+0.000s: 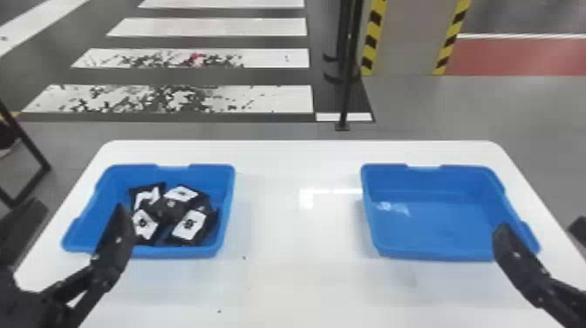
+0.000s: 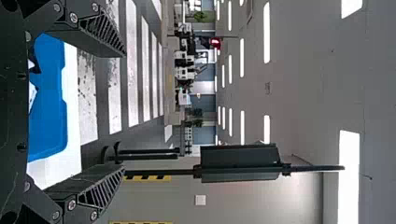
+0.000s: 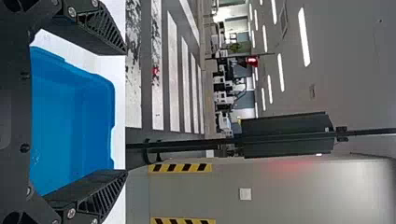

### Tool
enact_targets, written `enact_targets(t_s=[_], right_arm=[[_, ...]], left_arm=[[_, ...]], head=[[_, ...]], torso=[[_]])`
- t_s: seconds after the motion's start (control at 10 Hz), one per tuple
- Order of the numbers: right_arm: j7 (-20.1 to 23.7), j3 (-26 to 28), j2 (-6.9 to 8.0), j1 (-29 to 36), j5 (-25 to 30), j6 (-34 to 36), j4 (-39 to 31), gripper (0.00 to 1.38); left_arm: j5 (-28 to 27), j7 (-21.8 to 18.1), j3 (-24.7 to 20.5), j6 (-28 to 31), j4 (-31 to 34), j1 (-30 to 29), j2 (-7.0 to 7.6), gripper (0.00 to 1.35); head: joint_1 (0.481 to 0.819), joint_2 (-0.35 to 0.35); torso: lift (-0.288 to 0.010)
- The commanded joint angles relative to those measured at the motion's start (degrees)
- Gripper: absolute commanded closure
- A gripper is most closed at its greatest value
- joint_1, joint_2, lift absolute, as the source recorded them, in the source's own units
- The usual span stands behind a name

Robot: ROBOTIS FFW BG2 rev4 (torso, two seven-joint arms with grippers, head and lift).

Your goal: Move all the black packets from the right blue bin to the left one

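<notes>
Black packets (image 1: 188, 224) lay in a loose, overlapping heap inside the left bin (image 1: 174, 252), white labels mostly up. Right bin (image 1: 436, 254) stood well apart on the white table (image 1: 296, 279), a patch of glare on its blue floor. Left gripper (image 2: 123, 111) at the near side of the left bin, fingers spread wide, nothing between them; right gripper (image 3: 126, 112) likewise open and unladen, by the near outer corner of the right bin. Transfer judged complete, or close to it. Packets looked light, soft and pliable, their skins perhaps a little slippery; contents unknown, so a moderate squeeze seemed wise. Best hold, should one need resettling: across the middle of the body, since a thin corner might fold or slide out.
</notes>
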State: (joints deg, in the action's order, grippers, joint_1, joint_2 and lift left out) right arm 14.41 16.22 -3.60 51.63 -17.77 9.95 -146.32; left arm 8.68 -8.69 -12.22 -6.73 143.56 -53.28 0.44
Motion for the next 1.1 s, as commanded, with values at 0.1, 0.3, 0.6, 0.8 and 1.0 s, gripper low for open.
enact_targets(t_s=[0.1, 0.3, 0.6, 0.8, 1.0], right_arm=[[-0.09, 0.01, 0.00, 0.12, 0.06, -0.53, 0.01, 0.13], [-0.09, 0.12, 0.26, -0.02, 0.40, -1.51, 0.29, 0.13], [-0.09, 0.12, 0.44, -0.30, 0.29, -2.07, 1.13, 0.13], [-0.09, 0.12, 0.44, -0.73, 0.63, -2.64, 1.41, 0.13], [-0.09, 0.01, 0.44, -0.73, 0.63, -2.78, 1.55, 0.13]], left_arm=[[-0.56, -0.02, 0.00, -0.30, 0.22, 0.13, 0.00, 0.20], [-1.14, -0.02, 0.11, -0.44, 0.36, 0.27, 0.00, 0.20], [-1.25, -0.02, -0.12, -1.00, 0.36, 0.27, 0.00, 0.20], [-1.25, -0.02, 0.11, -0.72, 0.50, 0.41, 0.18, 0.20], [-1.25, -0.02, 0.45, -0.58, 0.93, 0.41, 0.53, 0.20]], head=[[0.695, 0.016], [0.695, 0.012], [0.695, 0.006], [0.695, 0.005], [0.695, -0.001]], torso=[[-0.140], [-0.140], [-0.140], [-0.140], [-0.140]])
